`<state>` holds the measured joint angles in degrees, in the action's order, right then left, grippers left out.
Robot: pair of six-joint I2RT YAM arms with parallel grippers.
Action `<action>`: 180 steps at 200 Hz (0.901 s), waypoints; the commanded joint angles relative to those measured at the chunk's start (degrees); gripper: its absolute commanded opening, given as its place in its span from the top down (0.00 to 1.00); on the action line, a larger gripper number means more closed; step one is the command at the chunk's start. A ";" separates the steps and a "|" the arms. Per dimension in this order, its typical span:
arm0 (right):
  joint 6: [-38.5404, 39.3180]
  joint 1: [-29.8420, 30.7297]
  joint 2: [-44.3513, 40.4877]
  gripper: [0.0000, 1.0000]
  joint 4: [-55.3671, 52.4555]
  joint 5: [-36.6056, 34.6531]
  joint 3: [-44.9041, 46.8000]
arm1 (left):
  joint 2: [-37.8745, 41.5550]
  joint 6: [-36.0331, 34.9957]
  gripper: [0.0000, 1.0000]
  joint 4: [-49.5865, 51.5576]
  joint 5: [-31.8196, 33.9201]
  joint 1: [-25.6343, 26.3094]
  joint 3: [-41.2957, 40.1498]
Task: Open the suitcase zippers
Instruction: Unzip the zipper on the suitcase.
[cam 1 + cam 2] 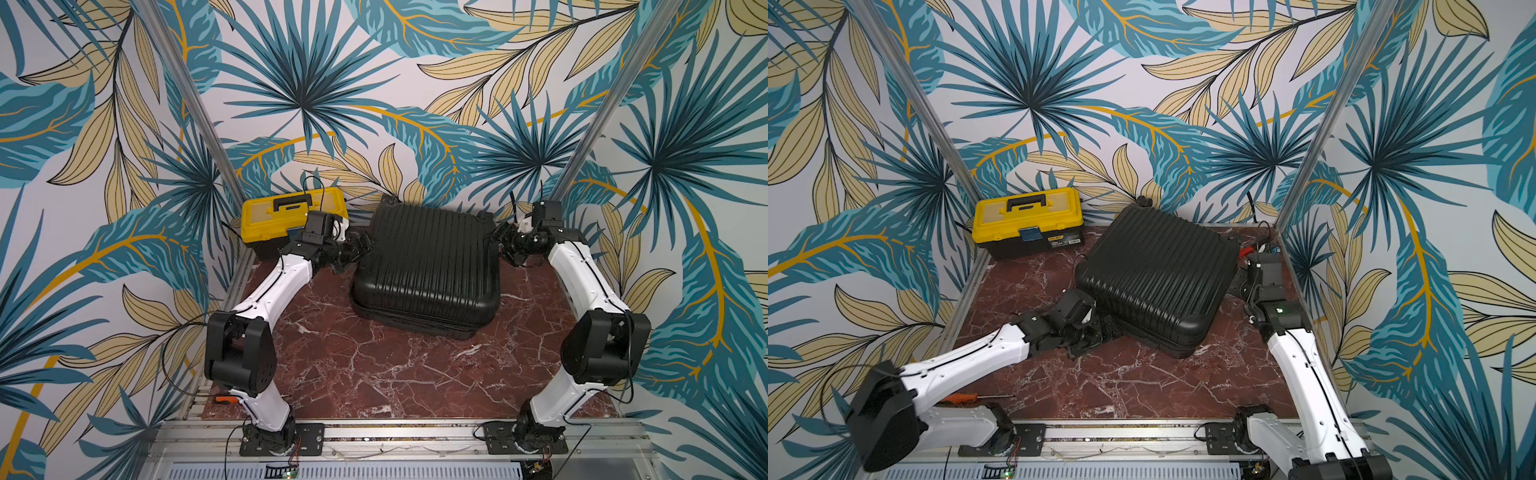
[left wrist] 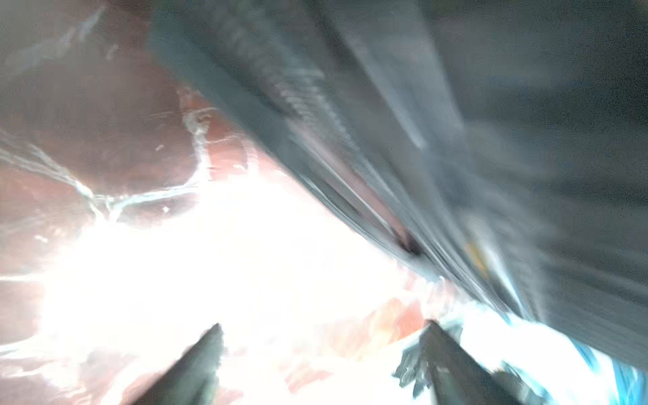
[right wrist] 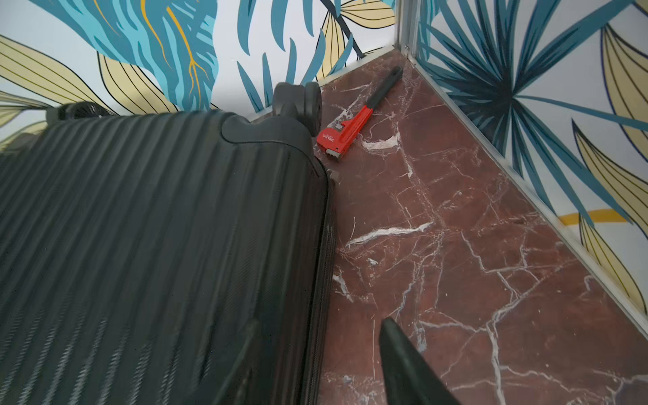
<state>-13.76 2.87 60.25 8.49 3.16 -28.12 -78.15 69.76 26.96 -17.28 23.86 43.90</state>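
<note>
In a top view I see the suitcase (image 1: 428, 266) lying flat and closed at the far middle of the table (image 1: 374, 374), with the toolbox (image 1: 286, 212) just off its far-left corner. The left gripper (image 1: 360, 246) is against the suitcase's left edge. The right gripper (image 1: 500, 237) is just beside the far-right corner. Both are too dark here for me to read the jaws. The zippers (image 1: 415, 323) show as a thin seam along the near side.

In a top view the suitcase (image 1: 1158, 274) sits turned corner-on. The left gripper (image 1: 1102, 328) is low at its near-left edge, and the right gripper (image 1: 1239, 279) is just off its right edge. A red wrench (image 1: 1246, 251) lies a little farther back, and a screwdriver (image 1: 976, 399) lies near-left.

The left wrist view is badly blurred. The left gripper (image 2: 324, 322) sits close alongside the suitcase (image 2: 526, 140), with the zippers (image 2: 305, 94) running just beside it above the table (image 2: 105, 105). The jaws are partly open. Whether they pinch anything, I cannot tell.

In the right wrist view the right gripper (image 3: 319, 324) is at the suitcase's (image 3: 157, 228) right edge, with the zippers (image 3: 324, 273) running right by its tips. The jaws are open, with nothing in them. The wrench (image 3: 350, 126) lies beyond, beside a wheel (image 3: 298, 101).
</note>
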 commanded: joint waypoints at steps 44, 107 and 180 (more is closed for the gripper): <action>13.71 -6.51 12.53 1.00 14.45 14.72 -3.67 | 0.33 -9.55 1.00 5.90 -2.94 -1.57 -3.02; 15.17 -9.46 28.93 0.89 2.38 20.59 -19.63 | -1.26 -11.86 1.00 5.95 -4.94 -1.70 -3.05; 2.09 -3.72 4.82 0.47 2.38 1.58 -3.80 | 0.30 -9.02 1.00 5.83 -2.08 1.05 -2.30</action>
<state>-5.34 -5.06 73.95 14.48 14.44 -35.70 -78.00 66.04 26.81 -18.72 21.87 43.09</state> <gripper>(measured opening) 0.525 0.097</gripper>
